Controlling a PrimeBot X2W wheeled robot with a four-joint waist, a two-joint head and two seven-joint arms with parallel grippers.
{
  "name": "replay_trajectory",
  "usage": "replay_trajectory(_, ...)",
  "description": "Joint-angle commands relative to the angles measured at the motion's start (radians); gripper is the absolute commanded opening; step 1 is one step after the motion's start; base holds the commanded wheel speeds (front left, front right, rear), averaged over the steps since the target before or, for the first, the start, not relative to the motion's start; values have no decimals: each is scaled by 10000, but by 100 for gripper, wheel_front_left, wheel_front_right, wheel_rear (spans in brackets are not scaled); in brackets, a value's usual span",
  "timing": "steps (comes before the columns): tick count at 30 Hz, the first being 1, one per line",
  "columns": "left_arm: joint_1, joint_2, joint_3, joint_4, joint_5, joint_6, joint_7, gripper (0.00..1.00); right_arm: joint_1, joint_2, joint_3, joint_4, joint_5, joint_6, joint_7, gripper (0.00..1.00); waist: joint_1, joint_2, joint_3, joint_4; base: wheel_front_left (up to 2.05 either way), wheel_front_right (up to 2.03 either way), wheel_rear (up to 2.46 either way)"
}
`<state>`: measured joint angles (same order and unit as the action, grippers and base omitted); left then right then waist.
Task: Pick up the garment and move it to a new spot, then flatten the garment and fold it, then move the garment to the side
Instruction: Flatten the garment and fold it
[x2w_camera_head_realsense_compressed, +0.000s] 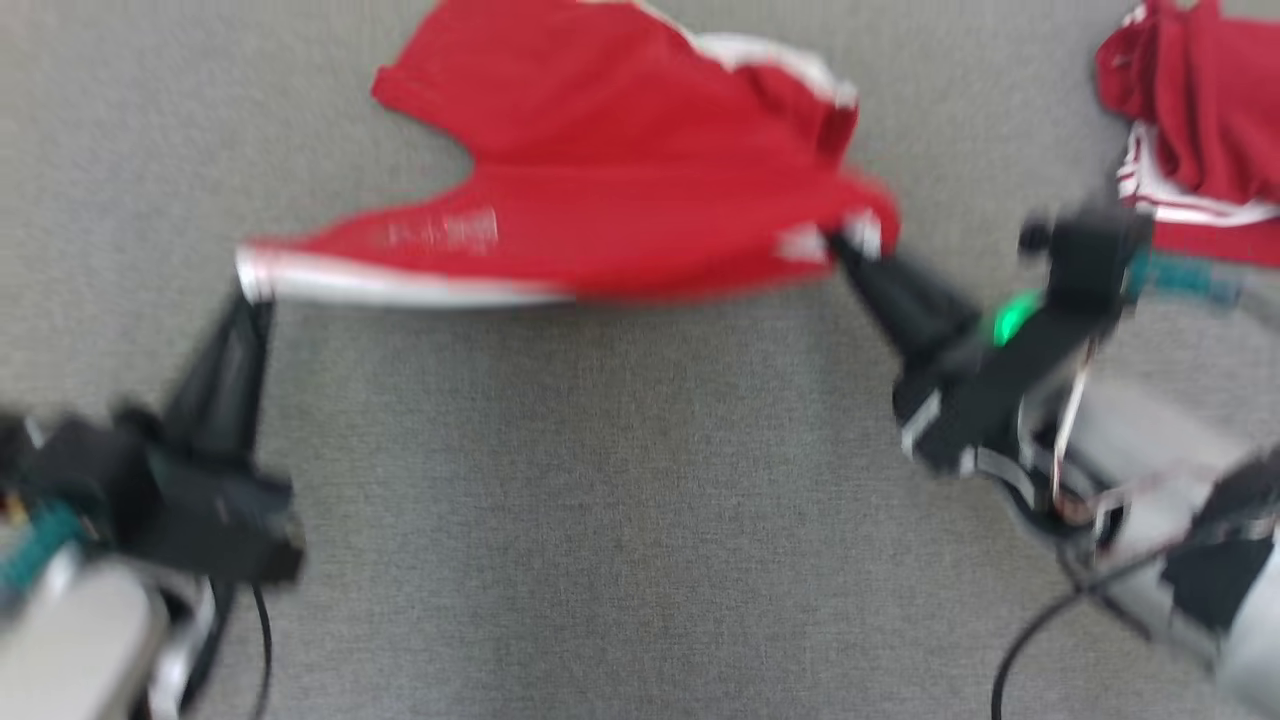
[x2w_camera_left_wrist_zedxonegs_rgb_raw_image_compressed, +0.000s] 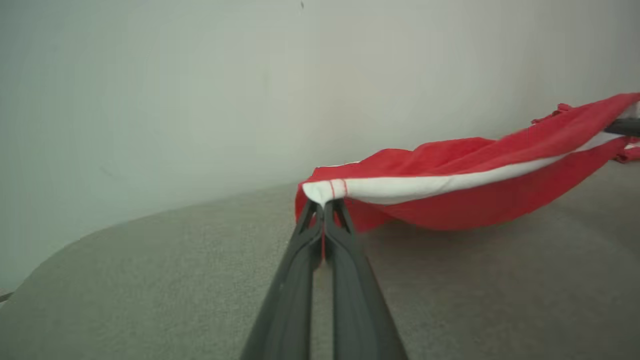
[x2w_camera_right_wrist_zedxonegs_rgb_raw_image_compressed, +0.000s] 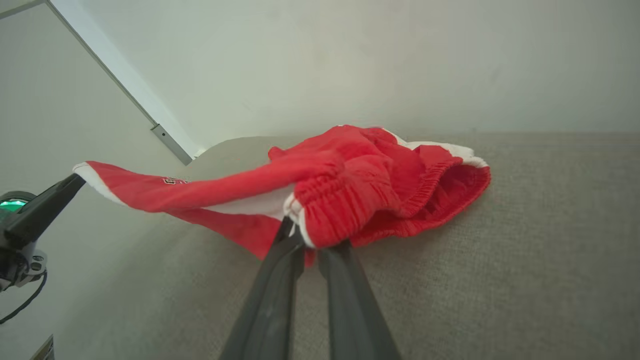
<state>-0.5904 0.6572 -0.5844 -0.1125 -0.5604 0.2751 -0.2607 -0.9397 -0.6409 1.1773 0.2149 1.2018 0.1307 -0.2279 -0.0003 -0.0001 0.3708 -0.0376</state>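
Garment (x2w_camera_head_realsense_compressed: 600, 180), red with white trim, is hanging stretched between the two hands over the far middle part of the grey surface (x2w_camera_head_realsense_compressed: 640, 520). The left hand (x2w_camera_head_realsense_compressed: 255, 300) is pinching one white-hemmed corner, with its fingers pressed together on the cloth. The right hand (x2w_camera_head_realsense_compressed: 840, 245) is pinching the other end at the gathered elastic band, with its fingers nearly together around the thick fabric. The near edge is hovering off the surface and sagging a little in the middle, while the bunched far part seems to be resting on it.

The surface is looking like rough grey felt, and its edge is curving round in the left wrist view. A plain pale wall (x2w_camera_left_wrist_zedxonegs_rgb_raw_image_compressed: 200, 100) is rising directly behind it. A white strip (x2w_camera_right_wrist_zedxonegs_rgb_raw_image_compressed: 115, 75) is running slantwise across the wall in the right wrist view. A second cloth (x2w_camera_head_realsense_compressed: 1190, 120), red with white stripes, is lying crumpled at the far right of the surface, apart from the garment. The head view is blurred.
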Motion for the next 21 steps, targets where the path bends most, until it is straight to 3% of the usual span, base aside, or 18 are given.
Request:
replay_trajectory(1,719,-47,67,-118,141,99,-58,0,522,-212,85,-144,-27,1,-109,0,3,1,-631,-19,0,0,0)
replay_trajectory(13,4300,-959,858,-124,664,26,-60,0,3467,-754,164,-880,-456,1,-293,0,3,1,-1835,-37,0,0,0)
replay_trajectory(21,6021,-1673,1513,131,1287,-75,-61,0,5311,-1078,189,-1390,-470,1,281,0,3,1,-2322,-15,0,0,0)
